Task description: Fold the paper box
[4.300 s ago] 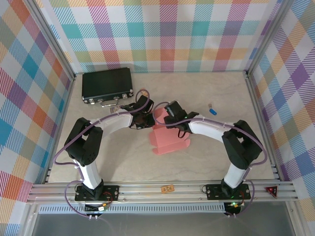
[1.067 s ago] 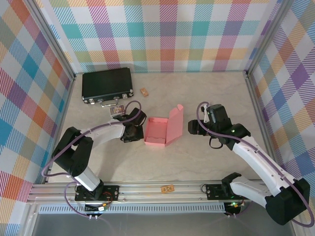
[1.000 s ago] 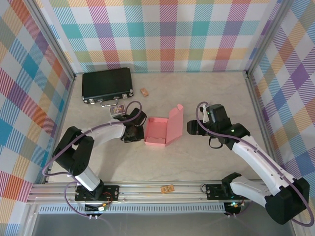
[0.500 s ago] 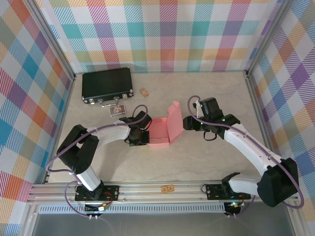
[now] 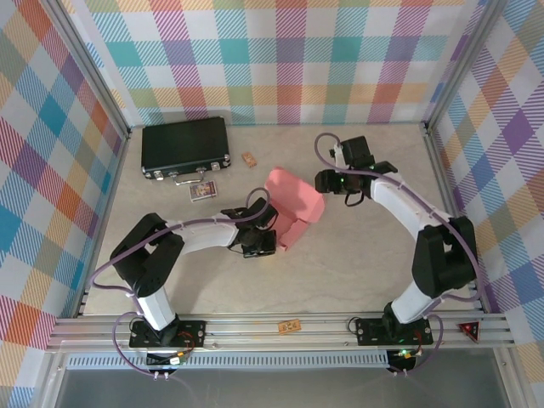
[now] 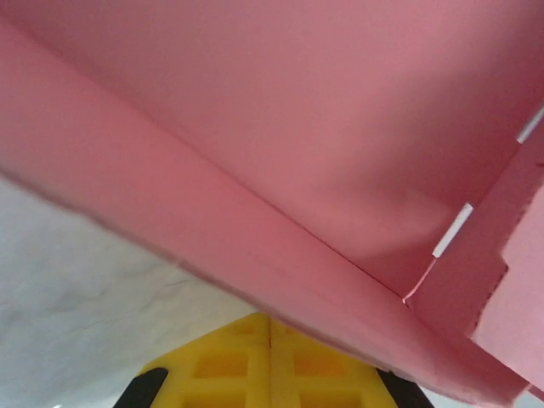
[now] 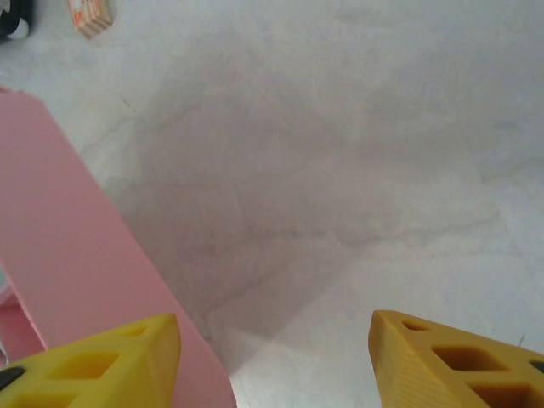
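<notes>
The paper box (image 5: 293,200), salmon-pink card, lies flat at mid-table with its lid open toward the back right. My left gripper (image 5: 260,241) is shut with nothing between its fingers, and its tips lie against the box's lower left edge. In the left wrist view the box (image 6: 297,127) looms close above the shut yellow gripper (image 6: 270,361). My right gripper (image 5: 326,181) is open just right of the box's upper edge. In the right wrist view the box (image 7: 59,238) slants beside the left finger, and bare table lies between the open gripper (image 7: 276,340) fingers.
A black hard case (image 5: 185,146) lies at the back left. A tiny tan block (image 5: 249,159) sits right of it, also the tan block (image 7: 89,15) in the right wrist view. A small card (image 5: 203,191) lies near the case. Metal frame rails edge the table.
The box has turned on the table, still lying flat. My left gripper moved lower and toward the front, and my right gripper moved back and left to the lid, its jaws narrowing slightly.
</notes>
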Available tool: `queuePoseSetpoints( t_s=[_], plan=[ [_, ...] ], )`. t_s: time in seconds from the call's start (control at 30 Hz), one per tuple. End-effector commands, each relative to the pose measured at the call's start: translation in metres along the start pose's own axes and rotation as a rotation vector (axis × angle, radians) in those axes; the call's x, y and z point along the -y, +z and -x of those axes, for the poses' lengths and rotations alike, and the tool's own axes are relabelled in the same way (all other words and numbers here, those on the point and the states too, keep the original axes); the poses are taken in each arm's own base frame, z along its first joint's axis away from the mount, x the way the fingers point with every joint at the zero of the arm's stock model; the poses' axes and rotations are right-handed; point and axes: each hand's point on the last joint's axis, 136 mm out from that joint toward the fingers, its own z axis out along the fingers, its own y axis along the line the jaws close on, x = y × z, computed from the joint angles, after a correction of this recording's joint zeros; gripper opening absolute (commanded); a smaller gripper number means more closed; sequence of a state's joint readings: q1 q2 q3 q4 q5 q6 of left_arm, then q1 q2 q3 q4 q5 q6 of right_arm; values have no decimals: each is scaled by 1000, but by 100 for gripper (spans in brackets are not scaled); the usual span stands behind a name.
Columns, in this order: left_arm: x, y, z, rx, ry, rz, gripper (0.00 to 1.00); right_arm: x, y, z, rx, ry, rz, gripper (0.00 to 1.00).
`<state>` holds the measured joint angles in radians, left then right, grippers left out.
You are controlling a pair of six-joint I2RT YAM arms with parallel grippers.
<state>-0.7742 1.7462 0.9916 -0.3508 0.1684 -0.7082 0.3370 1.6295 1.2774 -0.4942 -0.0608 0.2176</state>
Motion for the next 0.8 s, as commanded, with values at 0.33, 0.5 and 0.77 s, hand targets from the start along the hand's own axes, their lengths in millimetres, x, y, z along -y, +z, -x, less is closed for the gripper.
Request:
queuePoseSetpoints(
  t_s=[0.33, 0.5, 0.77],
  plan=[
    [8, -68, 32, 161, 83, 45, 20, 36, -59, 36, 121, 43, -108, 67],
    [-22, -102, 63, 251, 59, 115, 27, 31, -82, -4, 97, 68, -66, 68],
    [-69, -110, 126, 320, -31, 200, 13, 31, -85, -87, 17, 204, -7, 64]
  ],
)
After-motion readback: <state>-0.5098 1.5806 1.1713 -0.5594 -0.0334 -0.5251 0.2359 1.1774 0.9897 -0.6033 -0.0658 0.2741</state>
